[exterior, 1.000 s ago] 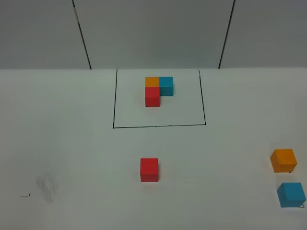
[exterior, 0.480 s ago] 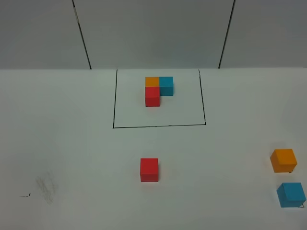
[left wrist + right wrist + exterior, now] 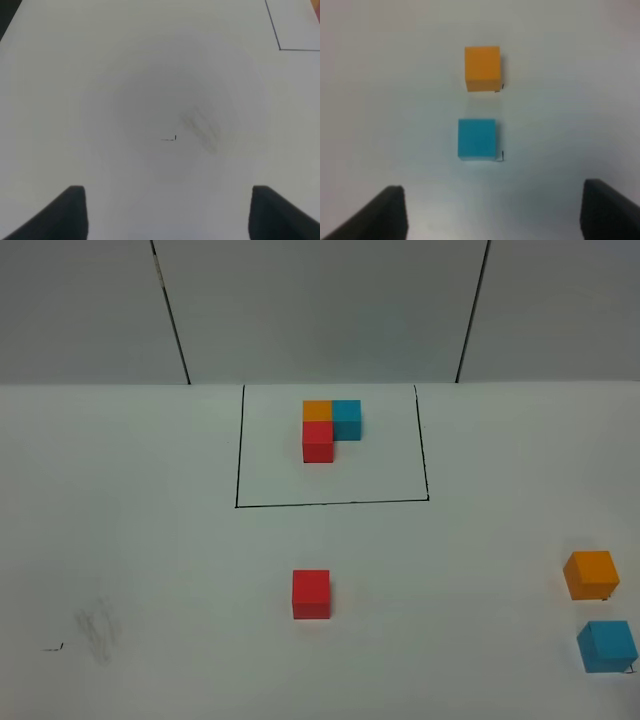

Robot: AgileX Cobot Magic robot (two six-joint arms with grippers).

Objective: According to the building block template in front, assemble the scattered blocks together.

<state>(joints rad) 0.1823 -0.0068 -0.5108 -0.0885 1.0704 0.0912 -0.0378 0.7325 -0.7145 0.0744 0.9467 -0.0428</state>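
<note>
Three template cubes [image 3: 325, 432]; three scattered cubes [image 3: 311, 594]; one frame [image 3: 325, 504].

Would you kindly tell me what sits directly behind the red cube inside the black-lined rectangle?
An orange cube sits against its back, with a blue cube beside that one. The red cube covers the orange cube's front, so only its top shows.

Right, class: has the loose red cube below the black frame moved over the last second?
No. The red cube keeps the same spot and the same gap below the front line of the black frame in all three overhead pictures.
</note>
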